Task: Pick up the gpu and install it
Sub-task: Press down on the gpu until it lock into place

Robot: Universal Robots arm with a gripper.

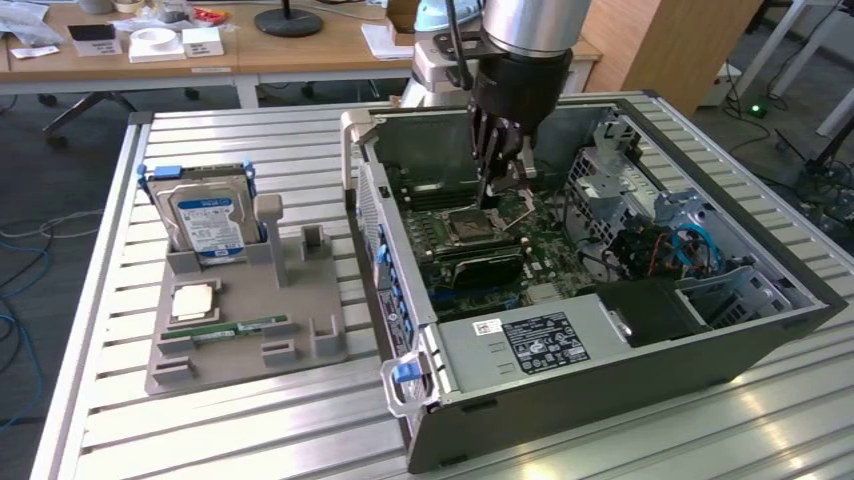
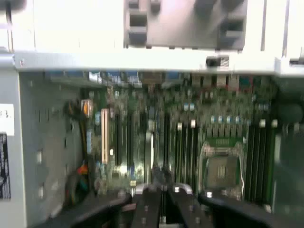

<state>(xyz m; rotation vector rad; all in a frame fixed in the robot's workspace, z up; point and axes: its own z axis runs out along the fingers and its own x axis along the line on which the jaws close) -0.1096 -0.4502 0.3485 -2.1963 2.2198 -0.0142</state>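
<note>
Aluminium slatted table (image 1: pixel 267 420) (wooden desks (image 1: pixel 240 50) behind) bears the open computer case (image 1: pixel 574 370).

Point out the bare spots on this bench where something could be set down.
Free: slatted bench in front of the grey holder, and the strip between holder and computer case. Also bench beyond the hard drive, toward the far edge. Crowded: inside the case, where the shut gripper hangs over the motherboard.
</note>
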